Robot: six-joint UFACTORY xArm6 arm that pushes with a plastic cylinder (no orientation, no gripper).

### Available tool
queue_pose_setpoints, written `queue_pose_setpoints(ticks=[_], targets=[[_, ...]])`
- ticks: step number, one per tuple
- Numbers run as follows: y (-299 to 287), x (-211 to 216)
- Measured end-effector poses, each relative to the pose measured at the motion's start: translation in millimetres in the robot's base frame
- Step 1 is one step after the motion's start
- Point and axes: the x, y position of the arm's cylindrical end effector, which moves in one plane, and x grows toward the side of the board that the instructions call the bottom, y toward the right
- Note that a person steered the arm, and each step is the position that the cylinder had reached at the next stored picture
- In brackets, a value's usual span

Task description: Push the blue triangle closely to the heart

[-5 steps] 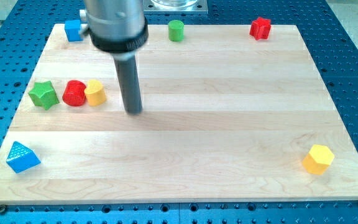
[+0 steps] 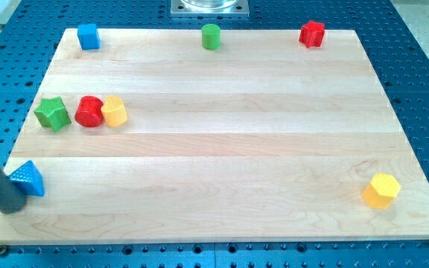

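Camera view has my tip (image 2: 10,206) down at the lower left of the frame, pressed against the blue triangle (image 2: 27,178) on the wooden surface (image 2: 237,141), a bare rod tool grasping nothing, with the red block (image 2: 89,111) well above between green star (image 2: 52,113) and yellow heart (image 2: 114,111).

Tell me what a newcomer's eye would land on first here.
First, the dark rod slanting in from the view's left edge, my tip against the left side of the blue triangle block at the wooden board's bottom-left corner. Next, the tight row at mid-left: green star block, red block and yellow block.
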Motion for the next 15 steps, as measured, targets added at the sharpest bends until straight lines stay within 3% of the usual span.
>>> queue_pose_setpoints(ticks=[1,2,3,4,5,6,8,10,13,14,15], targets=[[4.5,-6.3],[73.1,-27.0],[113.1,-73.5],[78.8,-32.4],[38.3,-56.2],[67.5,-86.8],[193.4,-110.2],[190.4,-126.8],[123.2,-112.6],[201.6,-107.3],[313.1,-196.2]])
